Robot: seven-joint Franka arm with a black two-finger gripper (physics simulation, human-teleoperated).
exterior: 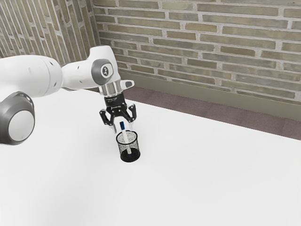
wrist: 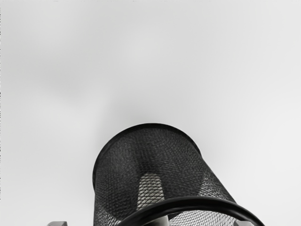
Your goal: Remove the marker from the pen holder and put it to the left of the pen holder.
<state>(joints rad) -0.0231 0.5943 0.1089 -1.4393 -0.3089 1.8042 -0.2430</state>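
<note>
The step in hand looks to be the grasp: the marker (exterior: 125, 136) has yet to leave the pen holder (exterior: 129, 146). The black gripper (exterior: 122, 128) hangs above the holder's open mouth with its two fingers spread, one to each side of the marker's dark blue cap, and a gap shows between them and it. The holder, a round mesh cup with a black rim, stands upright on the white table (exterior: 207, 174). The marker is inside with its lower end down near the base and its capped end poking above the rim, leaning toward the exterior view's left. In the wrist view, its pale body shows through the mesh. The next move likely calls for a small centring over the cap, perhaps a little more descent, then closing on the upper part of the marker. After that comes a lift along the marker's lean, high enough for the lower end to pass the rim, before any travel to the side. Pulling sideways too soon could drag or tip the holder, which seems light, and a grip on the cap alone might slip.
</note>
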